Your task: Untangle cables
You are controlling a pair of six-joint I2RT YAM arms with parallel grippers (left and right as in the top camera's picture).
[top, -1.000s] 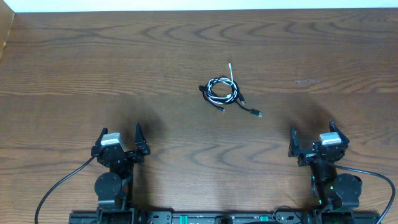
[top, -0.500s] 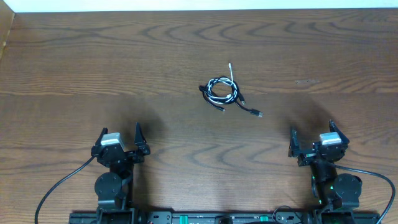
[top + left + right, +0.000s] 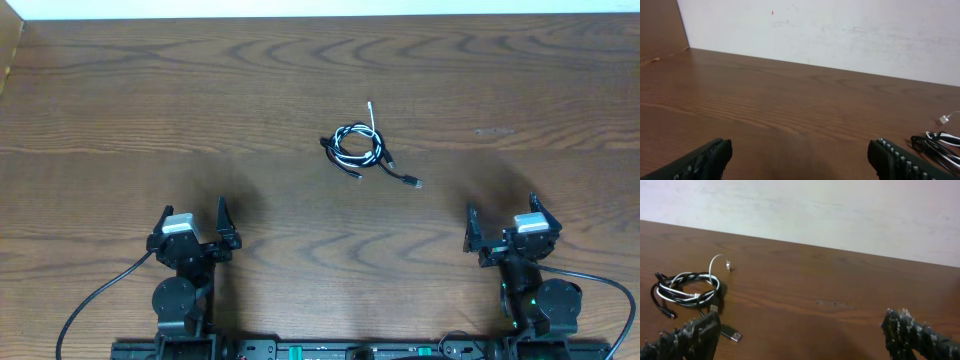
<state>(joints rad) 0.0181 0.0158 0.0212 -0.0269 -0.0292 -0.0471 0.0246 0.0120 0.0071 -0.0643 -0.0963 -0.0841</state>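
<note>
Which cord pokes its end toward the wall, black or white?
The white cable; the black cable trails its loose plug the opposite way.

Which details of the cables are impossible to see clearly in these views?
- Overhead: the cables are too small, so how the black and white strands cross inside the coil cannot be traced.
- Left wrist: the picture's right edge cuts off most of them.
- Right wrist: the white cable's plug type is too blurred to name.

Black and white cables point(image 3: 357, 146) coiled together, tangled, mid-table, plug ends splayed out
</note>
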